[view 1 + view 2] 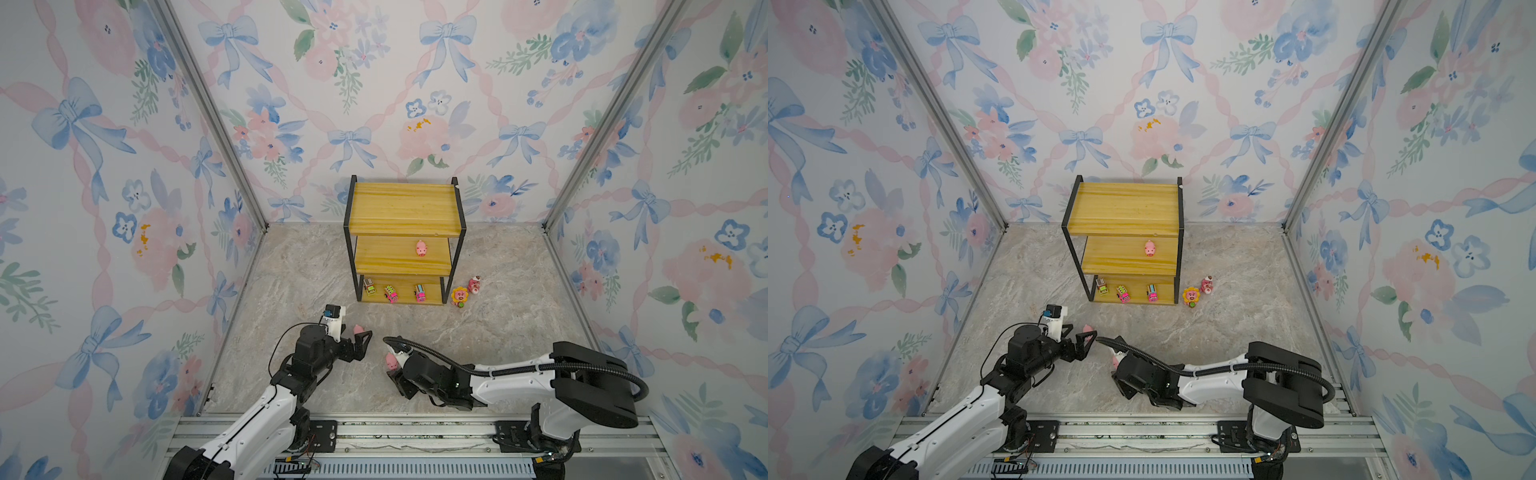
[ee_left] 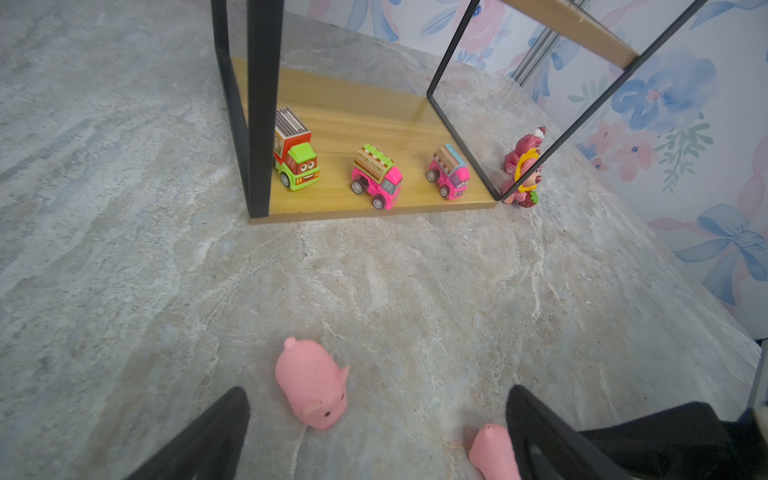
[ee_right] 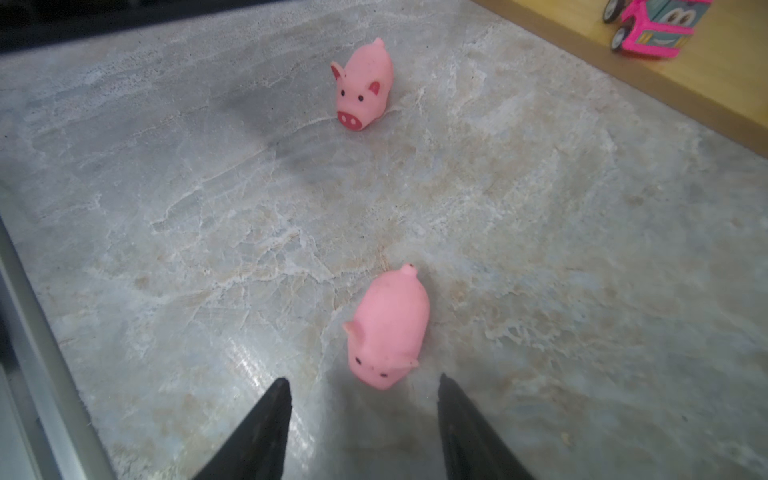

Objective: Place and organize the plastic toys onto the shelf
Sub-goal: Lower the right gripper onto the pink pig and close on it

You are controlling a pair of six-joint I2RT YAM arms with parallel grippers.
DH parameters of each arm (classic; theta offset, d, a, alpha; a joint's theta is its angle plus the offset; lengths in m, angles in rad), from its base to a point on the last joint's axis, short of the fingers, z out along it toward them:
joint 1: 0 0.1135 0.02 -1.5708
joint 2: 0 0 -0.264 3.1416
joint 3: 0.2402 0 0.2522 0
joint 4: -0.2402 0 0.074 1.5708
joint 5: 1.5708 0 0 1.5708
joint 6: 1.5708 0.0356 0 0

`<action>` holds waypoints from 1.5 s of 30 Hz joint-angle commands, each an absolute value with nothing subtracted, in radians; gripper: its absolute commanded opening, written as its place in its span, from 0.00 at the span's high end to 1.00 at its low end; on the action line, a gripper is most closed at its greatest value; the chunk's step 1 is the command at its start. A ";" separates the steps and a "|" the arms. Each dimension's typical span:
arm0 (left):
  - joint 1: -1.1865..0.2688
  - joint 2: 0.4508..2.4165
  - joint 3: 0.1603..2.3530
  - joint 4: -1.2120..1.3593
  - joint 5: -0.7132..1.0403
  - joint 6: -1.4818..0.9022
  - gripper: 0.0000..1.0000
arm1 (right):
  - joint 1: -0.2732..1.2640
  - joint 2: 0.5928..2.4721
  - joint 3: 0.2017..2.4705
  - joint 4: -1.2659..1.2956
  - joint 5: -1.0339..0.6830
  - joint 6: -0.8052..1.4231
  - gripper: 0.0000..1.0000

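Right gripper point(image 3: 362, 388): fingers apart, nothing between them, low over the marbled tabletop point(image 1: 498, 332). Left gripper point(image 2: 377, 388): also spread wide and empty.

Shelf point(image 1: 457, 232) at the back. It holds one shelved pig point(image 1: 421, 248) on the middle board and three toy vehicles point(image 1: 390, 294) on the bottom board. The top board is bare. Two bear figurines point(image 1: 473, 284) stand on the tabletop just beside the shelf's right post.

Key relation: the right-side pig point(image 3: 388, 328) lies just ahead of the right fingertips, apart from them and roughly centred on the gap. Its long axis runs along the approach line, snout toward the gripper, tail away. Judgement: a straight advance would put its flanks between the fingers, so they close across the short width (no wrist turn looks needed).

The left-side pig point(image 2: 313, 384) lies in front of the left gripper, likewise roughly lengthwise but nearer one finger than the other. Each arm therefore has its own pig nearest; the two pigs are near each other in both top views, so crowding between the arms is the risk.
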State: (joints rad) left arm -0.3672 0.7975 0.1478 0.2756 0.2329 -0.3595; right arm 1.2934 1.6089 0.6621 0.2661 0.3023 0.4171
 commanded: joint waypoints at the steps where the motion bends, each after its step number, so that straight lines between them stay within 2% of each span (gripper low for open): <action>1: -0.374 0.795 0.150 0.292 0.240 -0.334 0.03 | 1.303 1.633 0.690 0.293 0.324 0.436 0.42; 20: -0.374 0.803 0.153 0.292 0.228 -0.336 0.03 | 1.251 1.749 0.676 0.410 0.305 0.429 0.50; 31: -0.374 0.809 0.155 0.292 0.227 -0.336 0.03 | 1.234 1.777 0.672 0.444 0.257 0.424 0.70; 37: -0.374 0.808 0.155 0.292 0.227 -0.336 0.03 | 1.224 1.693 0.665 0.424 0.261 0.404 0.71; 45: -0.374 0.806 0.155 0.292 0.230 -0.336 0.03 | 1.157 1.560 0.774 0.251 0.261 0.299 0.72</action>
State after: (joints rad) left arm -0.3672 0.8043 0.1478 0.2760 0.2325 -0.3592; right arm 1.1904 1.6047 0.7151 0.3233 0.2630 0.3561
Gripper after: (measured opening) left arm 0.970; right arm 0.286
